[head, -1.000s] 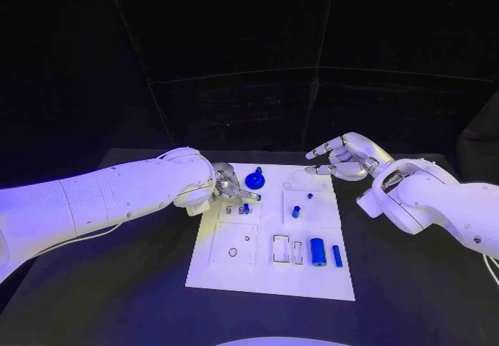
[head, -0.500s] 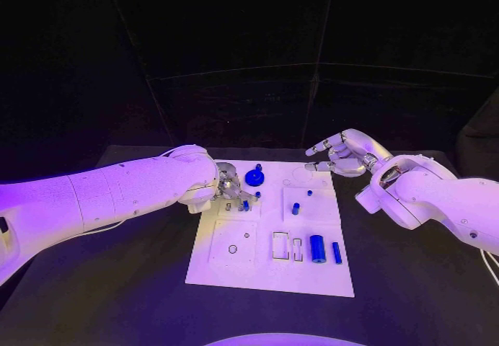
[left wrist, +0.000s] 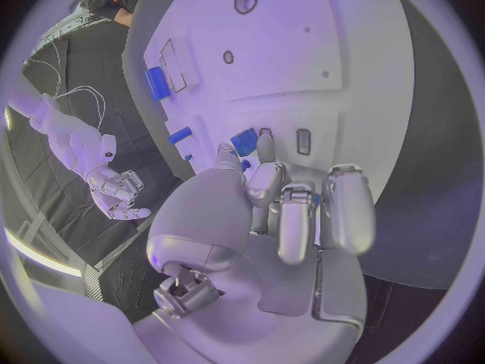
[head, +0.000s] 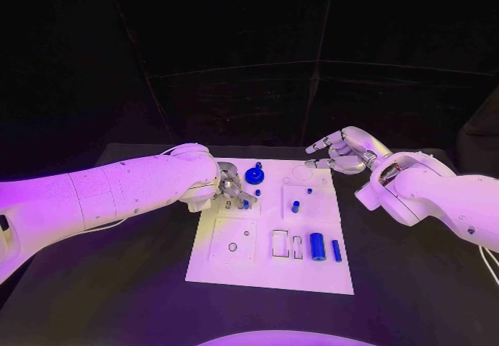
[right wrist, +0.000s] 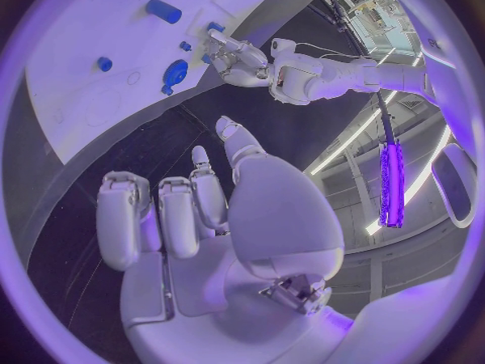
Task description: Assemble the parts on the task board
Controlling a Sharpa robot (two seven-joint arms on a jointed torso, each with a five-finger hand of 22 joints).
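So the white task board (head: pixel 272 267) sits in the middle of the black table (head: pixel 416 288), and both arms are hanging around its far end, in the upper half of the head view. The left robot hand (head: pixel 227 186) is down at the board's upper left edge, fingers curled in tight over a small blue part (left wrist: pixel 243 141) that stands on the board there; from the wrist camera its fingertips (left wrist: pixel 265 147) sit right against that piece, but I honestly can't tell if it's actually pinching it or just touching. The right robot hand (head: pixel 341 153) is up off the board's upper right corner, holding nothing, fingers loosely bent and apart, well clear of any piece. On the board itself: a round blue knob-like part (head: pixel 254 177) near the top middle, just beside the left robot hand; a short blue peg (head: pixel 296 209) standing a bit right of centre, with a tiny blue one (head: pixel 308 192) just above it; and lower down toward the right, a fat blue cylinder (head: pixel 317 244) lying next to a thinner blue rod (head: pixel 337 250). Left of those two are a couple of rectangular slots (head: pixel 280 244), and a small round hole (head: pixel 232 247) sits in the lower left panel.
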